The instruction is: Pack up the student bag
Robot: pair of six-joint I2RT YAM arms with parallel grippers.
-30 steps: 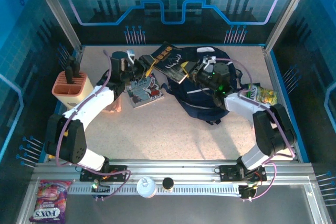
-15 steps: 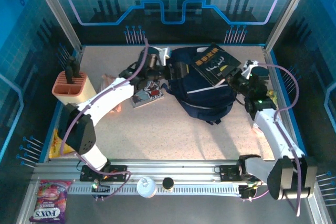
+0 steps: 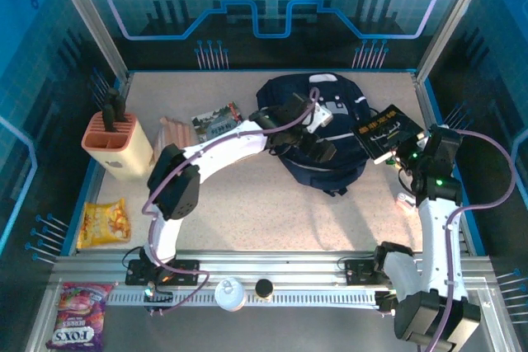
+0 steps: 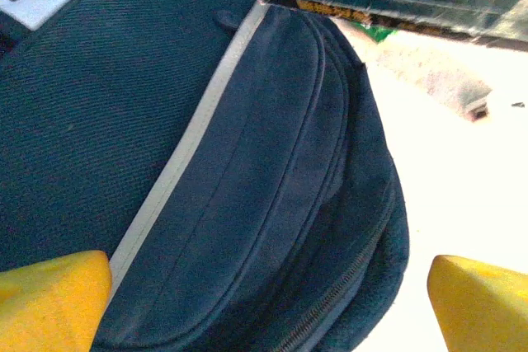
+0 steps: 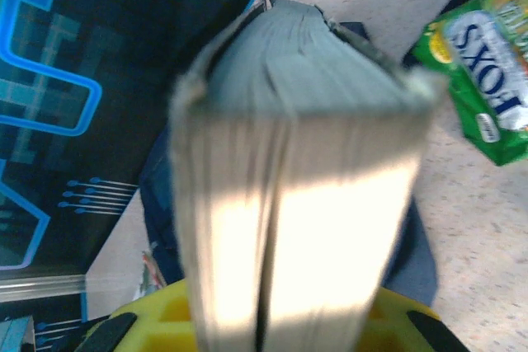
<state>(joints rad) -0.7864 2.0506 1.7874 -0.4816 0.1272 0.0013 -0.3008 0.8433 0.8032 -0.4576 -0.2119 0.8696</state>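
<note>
Speckled bench [image 3: 247, 204], blue enclosure. Left tool [image 4: 268, 301], newly opened wide, has shifted over the student bag [image 3: 338, 166] at rear centre. Right tool [image 3: 408, 152] clamps dark book [image 3: 386, 132], swung clear to the bag's right — insertion pending

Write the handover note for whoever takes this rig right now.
Left pincer: open, over the student bag, holding nothing.
Right pincer: shut on a dark book, held just right of the bag.
Done: book in grip, not yet in the bag.
Left: get the book in; an illustrated booklet lies on the table left of the bag.
</note>
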